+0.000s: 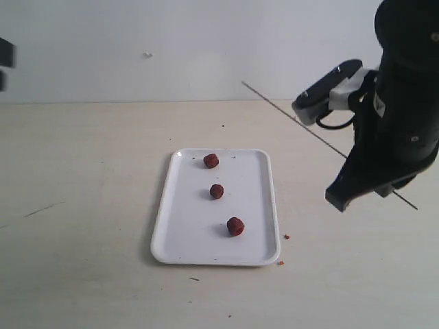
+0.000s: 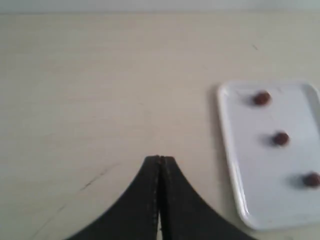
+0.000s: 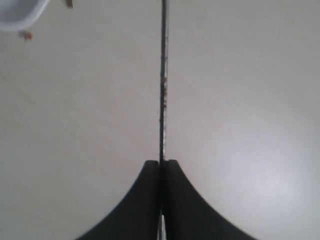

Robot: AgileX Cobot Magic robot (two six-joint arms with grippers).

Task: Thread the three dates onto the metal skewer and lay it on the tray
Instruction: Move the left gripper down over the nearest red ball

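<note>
Now: 3 dates on 1 tray | 1 skewer clamped in right pincer | left pincer closed, empty

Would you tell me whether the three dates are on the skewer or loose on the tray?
Loose: all three dates lie apart on the tray; the skewer, held in the right hand, carries none.

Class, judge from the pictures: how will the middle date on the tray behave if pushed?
The middle date is roundish and loose, so it probably rolls. The tray looks glossy, so it may also slide. Its lumpy outline hints at short, wobbly rolls.
</note>
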